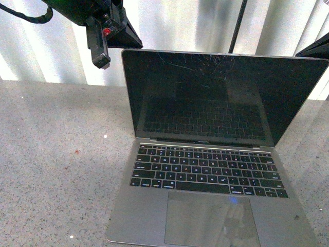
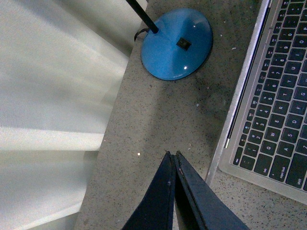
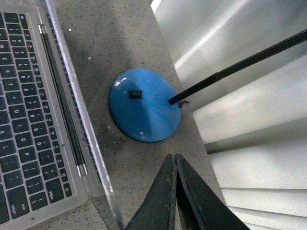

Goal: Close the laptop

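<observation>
Speckled grey worktop (image 1: 51, 154) before a pleated white curtain (image 1: 175, 23). Open laptop (image 1: 205, 170) lies right of centre toward the near edge, its scratched black screen (image 1: 205, 92) upright. Behind the lid, by the far edge, stands a blue lamp base (image 3: 144, 112) with a black gooseneck stalk (image 3: 240, 62). Left gripper (image 2: 171, 155) and right gripper (image 3: 173, 157) hang beside the lid's upper corners, fingers pressed together, holding nothing.

one laptop (image 1: 216, 154), one lamp base (image 2: 177, 43), two grippers (image 2: 171, 154) (image 3: 173, 156)

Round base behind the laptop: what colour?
The base is glossy blue; clearest in the right wrist view.
</observation>
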